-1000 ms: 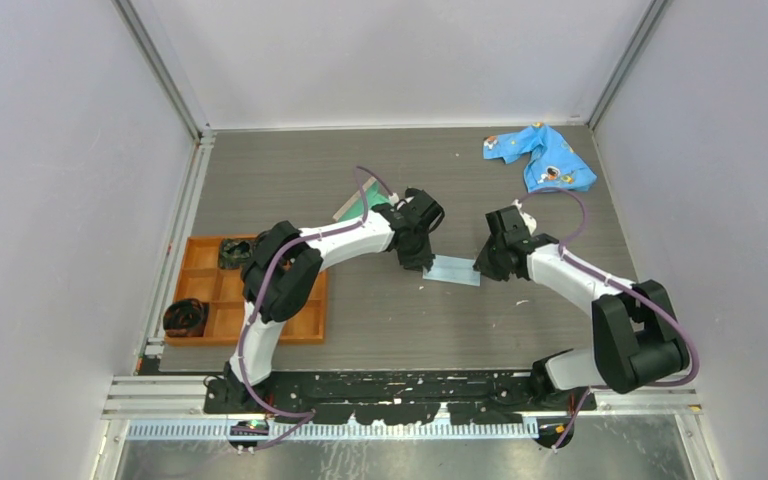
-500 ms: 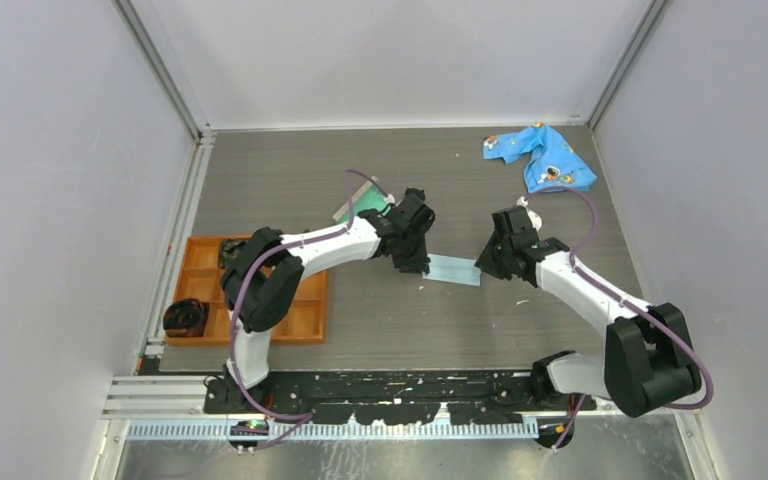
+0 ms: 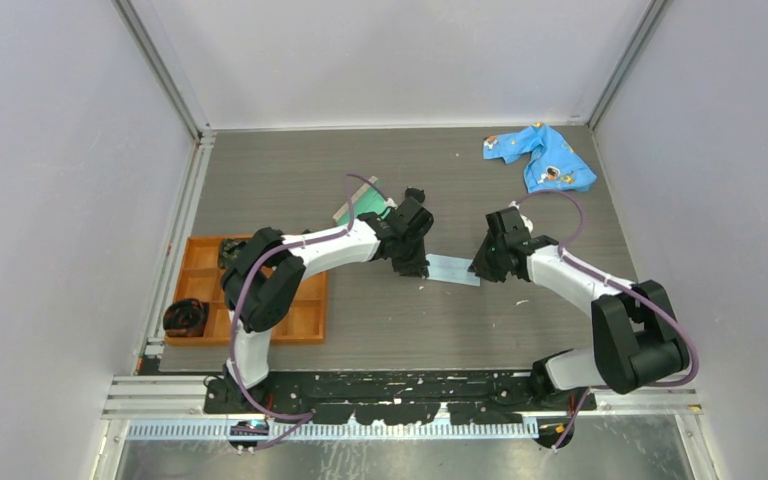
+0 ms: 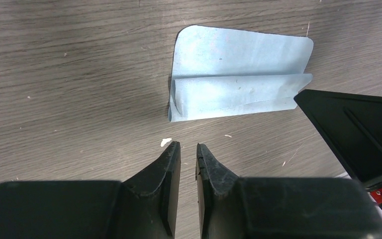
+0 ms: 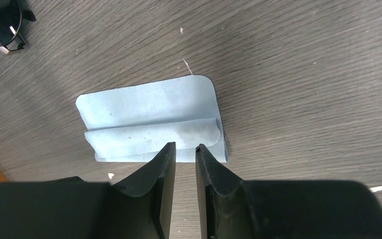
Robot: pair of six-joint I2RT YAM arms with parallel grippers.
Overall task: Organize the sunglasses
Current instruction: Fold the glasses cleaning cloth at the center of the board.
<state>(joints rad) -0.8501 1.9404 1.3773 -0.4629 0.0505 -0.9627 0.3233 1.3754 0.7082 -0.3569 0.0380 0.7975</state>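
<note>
Left claw (image 4: 188,145) hovers low over the table (image 4: 54,74), just short of the folded blue cloth (image 4: 238,64). Its jaws are released to a thin slit with nothing between them and nothing touched. Right claw (image 5: 184,147) sits at the cloth's opposite end, its jaws also parted by a narrow gap. Its tips lie over the cloth's near edge by the raised fold, and I cannot tell whether they press on it. The sunglasses (image 5: 0,22) lie on the table beyond the cloth, apart from both claws, one dark lens showing.
</note>
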